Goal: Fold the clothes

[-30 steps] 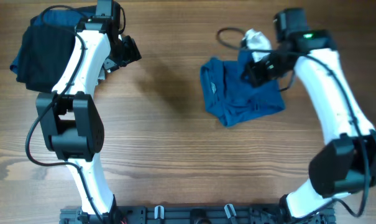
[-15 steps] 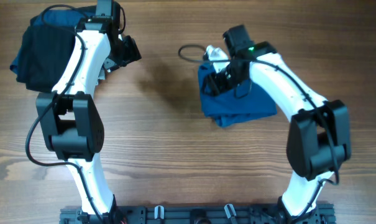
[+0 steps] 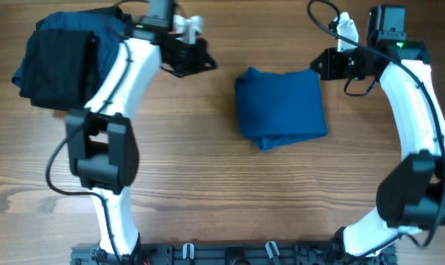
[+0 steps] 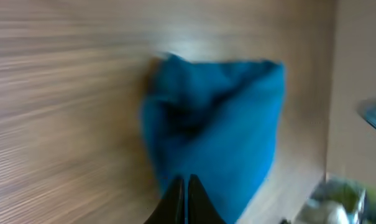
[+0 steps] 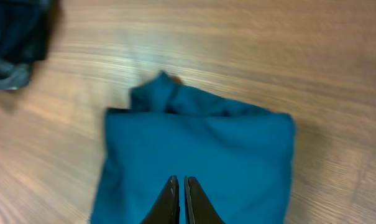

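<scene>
Blue shirt (image 3: 281, 107): folded into a block, lying loose near the far edge of the surface (image 3: 207, 191), right of centre; still looks uneven, and nothing grips it.
Dark pile (image 3: 57, 62): far left corner, probably the done stack.
Left hand (image 3: 196, 57): closed, empty, near the shirt's far left corner.
Right hand (image 3: 324, 66): closed, empty, just off its far right corner.
Wrist views: show a rumpled shirt edge; overhead alone shows both hands clear.

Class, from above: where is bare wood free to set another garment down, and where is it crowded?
Free: the table in front of the folded blue shirt, between the arm bases, and the corner in front of the dark pile. Crowded: the far edge, where the left fingers and right fingers flank the shirt.
</scene>
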`<state>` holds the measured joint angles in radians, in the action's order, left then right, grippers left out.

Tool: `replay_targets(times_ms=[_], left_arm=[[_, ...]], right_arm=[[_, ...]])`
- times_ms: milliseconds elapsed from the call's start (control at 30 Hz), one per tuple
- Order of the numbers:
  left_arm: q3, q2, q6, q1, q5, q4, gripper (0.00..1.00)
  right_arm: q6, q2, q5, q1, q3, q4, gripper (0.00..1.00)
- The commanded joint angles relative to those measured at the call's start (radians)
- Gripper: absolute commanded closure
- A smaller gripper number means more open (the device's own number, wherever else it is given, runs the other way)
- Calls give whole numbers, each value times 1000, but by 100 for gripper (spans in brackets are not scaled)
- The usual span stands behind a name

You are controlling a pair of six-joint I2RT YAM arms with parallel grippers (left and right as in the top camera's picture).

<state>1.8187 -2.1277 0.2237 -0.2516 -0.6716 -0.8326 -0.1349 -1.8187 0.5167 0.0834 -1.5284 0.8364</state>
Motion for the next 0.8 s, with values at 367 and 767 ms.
replay_targets(times_ms=[367,767], left_arm=[[-5,-138,-33,-144,-40,84,96],[-5,-267,16,-150,88,251,96]], right_arm=[[31,-346,68,21,32,-222,96],[-38,-362,151,19,11,-220,96]])
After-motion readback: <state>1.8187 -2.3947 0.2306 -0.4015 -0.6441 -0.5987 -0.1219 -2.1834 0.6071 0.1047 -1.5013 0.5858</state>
